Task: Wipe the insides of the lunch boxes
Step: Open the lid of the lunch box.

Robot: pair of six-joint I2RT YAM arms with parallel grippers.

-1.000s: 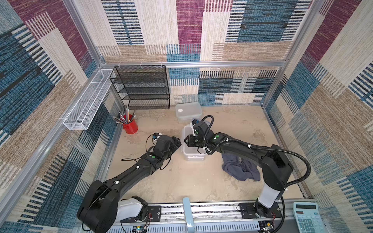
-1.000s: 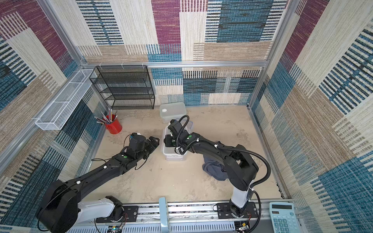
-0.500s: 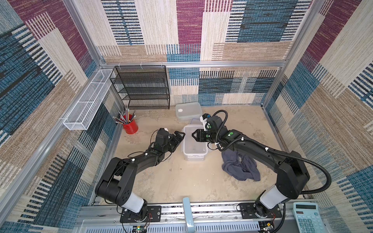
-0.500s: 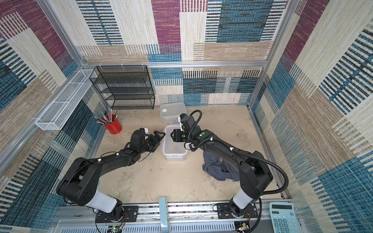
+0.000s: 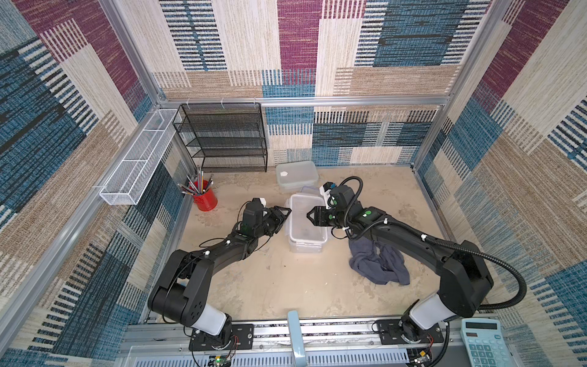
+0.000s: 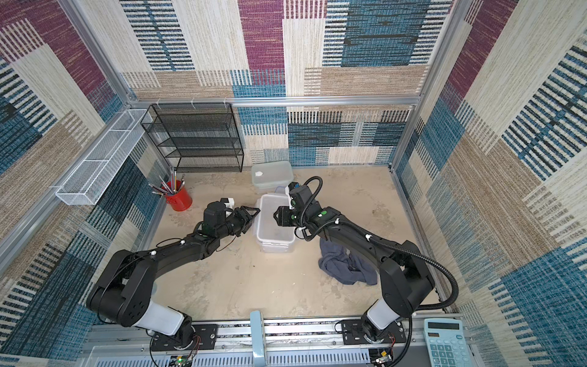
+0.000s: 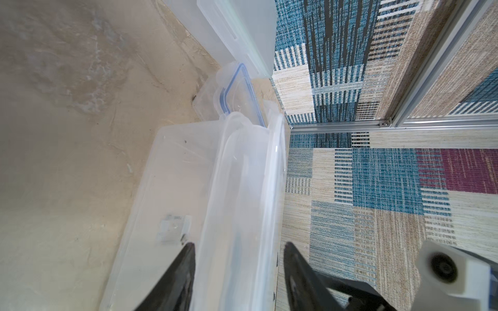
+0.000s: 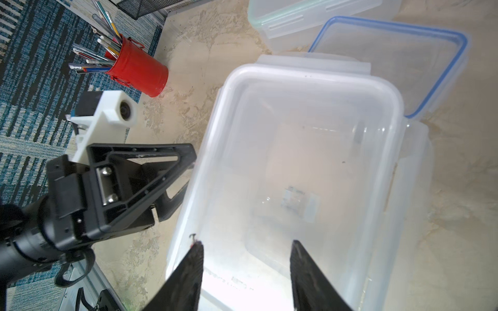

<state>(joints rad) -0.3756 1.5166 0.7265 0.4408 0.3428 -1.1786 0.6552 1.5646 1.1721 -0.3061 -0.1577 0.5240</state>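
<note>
The large lunch box (image 5: 306, 227) stands open and empty mid-floor; its rim also shows in the wrist views (image 8: 310, 72) (image 7: 242, 172). My left gripper (image 5: 287, 211) (image 6: 255, 211) (image 7: 238, 250) (image 8: 190, 169) is half open at the left rim of that tub, still closing. My right gripper (image 5: 309, 216) (image 6: 276, 216) (image 8: 246, 247) hangs open over the tub's inside, holding nothing. Behind stand a green-rimmed closed lunch box (image 5: 297, 174) (image 8: 310, 18) and a blue-rimmed lid (image 8: 390, 62) (image 7: 237, 91).
A grey-blue cloth (image 5: 378, 263) lies crumpled right of the tub, under my right arm. A red cup of pencils (image 5: 205, 198) stands at the left, a black mesh shelf (image 5: 222, 136) at the back wall, a white wire basket (image 5: 139, 159) on the left wall.
My left gripper reached forward to the tub's left rim and its jaws narrowed to half open. My right gripper's jaws widened and its arm swung back while staying over the tub.
</note>
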